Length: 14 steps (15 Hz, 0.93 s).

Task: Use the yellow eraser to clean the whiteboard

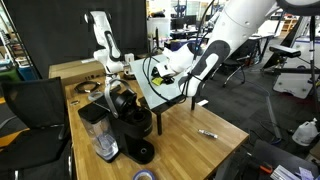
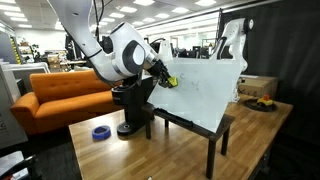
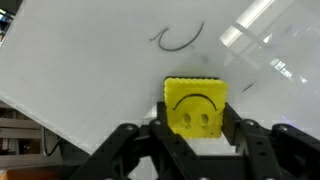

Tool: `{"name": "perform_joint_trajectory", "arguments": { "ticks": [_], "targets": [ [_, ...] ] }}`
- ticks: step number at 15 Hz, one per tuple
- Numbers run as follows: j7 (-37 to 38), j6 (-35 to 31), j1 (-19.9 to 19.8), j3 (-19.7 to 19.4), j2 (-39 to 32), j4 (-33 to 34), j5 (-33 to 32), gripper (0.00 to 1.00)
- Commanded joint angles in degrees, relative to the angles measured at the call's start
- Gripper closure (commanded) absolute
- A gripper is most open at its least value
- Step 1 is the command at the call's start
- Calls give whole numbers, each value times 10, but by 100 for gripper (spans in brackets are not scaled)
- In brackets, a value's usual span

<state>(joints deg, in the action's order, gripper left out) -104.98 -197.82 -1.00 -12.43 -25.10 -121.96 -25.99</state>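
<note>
The yellow eraser is a small square block with a black smiley face, held between the fingers of my gripper. It rests against the whiteboard, just below a curved black marker stroke. A short dash lies to its right. In an exterior view the eraser is at the board's upper left part, with the gripper behind it. In an exterior view the tilted board stands on black legs, with the gripper at its top.
A black coffee machine stands beside the board on the wooden table. A white marker pen and a blue tape roll lie on the table. An orange sofa is behind it.
</note>
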Motion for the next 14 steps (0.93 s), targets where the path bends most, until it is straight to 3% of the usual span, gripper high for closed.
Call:
{"name": "perform_joint_trajectory", "arguments": {
  "ticks": [1,14],
  "targets": [
    [-31,0,-13,4,-10,13,27,71],
    [-75,-1,7,5,-10,-24,47,71]
  ]
}}
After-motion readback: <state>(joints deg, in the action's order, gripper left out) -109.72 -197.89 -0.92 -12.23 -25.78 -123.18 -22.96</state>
